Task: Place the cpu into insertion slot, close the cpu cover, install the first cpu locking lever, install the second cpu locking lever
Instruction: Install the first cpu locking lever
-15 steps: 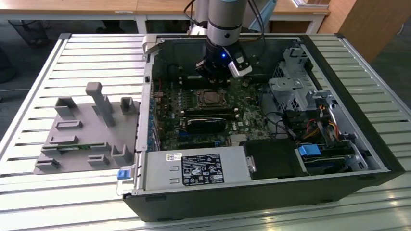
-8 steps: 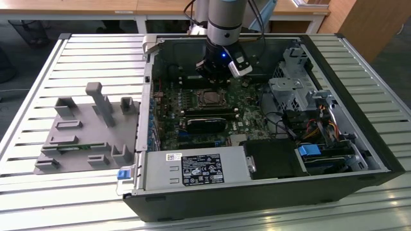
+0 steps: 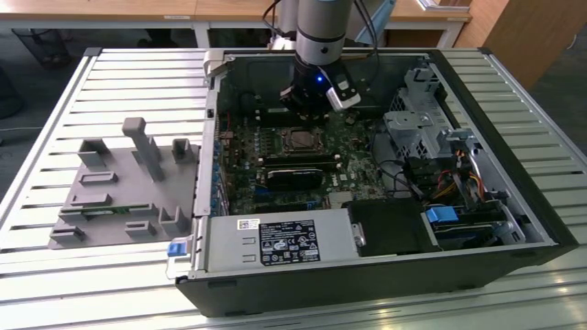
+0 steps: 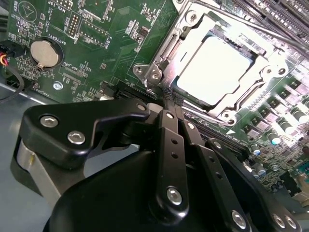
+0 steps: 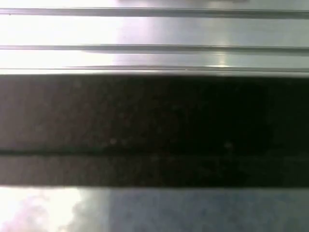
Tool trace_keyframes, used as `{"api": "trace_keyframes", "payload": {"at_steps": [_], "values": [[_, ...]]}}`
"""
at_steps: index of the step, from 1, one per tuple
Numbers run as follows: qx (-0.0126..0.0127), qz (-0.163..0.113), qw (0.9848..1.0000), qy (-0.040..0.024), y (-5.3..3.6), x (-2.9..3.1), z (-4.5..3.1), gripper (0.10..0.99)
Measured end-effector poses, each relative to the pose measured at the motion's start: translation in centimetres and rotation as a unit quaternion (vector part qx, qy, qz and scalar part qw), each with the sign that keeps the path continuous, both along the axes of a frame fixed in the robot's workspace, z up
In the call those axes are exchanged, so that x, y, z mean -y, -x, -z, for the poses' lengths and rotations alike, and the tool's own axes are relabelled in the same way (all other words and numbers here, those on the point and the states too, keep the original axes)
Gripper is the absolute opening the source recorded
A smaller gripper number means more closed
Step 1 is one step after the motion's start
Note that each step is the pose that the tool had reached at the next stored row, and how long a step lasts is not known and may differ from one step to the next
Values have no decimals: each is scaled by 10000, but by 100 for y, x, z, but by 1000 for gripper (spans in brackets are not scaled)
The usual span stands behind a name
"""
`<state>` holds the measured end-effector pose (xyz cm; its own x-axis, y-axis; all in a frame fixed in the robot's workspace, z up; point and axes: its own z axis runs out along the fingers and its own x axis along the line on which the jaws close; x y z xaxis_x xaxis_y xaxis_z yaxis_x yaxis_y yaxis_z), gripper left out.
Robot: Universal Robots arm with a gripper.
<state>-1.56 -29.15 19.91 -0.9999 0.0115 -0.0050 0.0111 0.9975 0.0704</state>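
Observation:
The cpu point(image 4: 212, 70), with its pale silver top, lies flat in the insertion slot point(image 3: 298, 140) on the green motherboard. The cpu cover point(image 4: 263, 65), a silver frame, is down around it, and the chip shows through its square opening. My gripper point(image 4: 170, 99) is shut, its black fingers pressed together with nothing visible between them. The tips sit just off the socket's corner bracket point(image 4: 148, 72). In the exterior view the gripper point(image 3: 303, 110) hangs low over the board, just behind the socket. I cannot make out the locking levers against the frame's edges.
The open computer case point(image 3: 513, 206) lies on a slatted metal table. Memory sticks point(image 3: 295, 165) sit in front of the socket, a labelled power supply point(image 3: 275, 240) nearer still, and a drive cage point(image 3: 413, 130) with cables to the exterior view's right. A grey fixture point(image 3: 128, 185) stands outside the case.

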Motion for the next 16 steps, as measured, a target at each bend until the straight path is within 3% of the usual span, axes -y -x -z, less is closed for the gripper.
{"api": "trace_keyframes", "payload": {"at_steps": [9, 16], "values": [[0, 0, 10000, 20, -9, -7, 37, 106], [5, 0, 10000, 8, -11, -13, 20, 106]]}}
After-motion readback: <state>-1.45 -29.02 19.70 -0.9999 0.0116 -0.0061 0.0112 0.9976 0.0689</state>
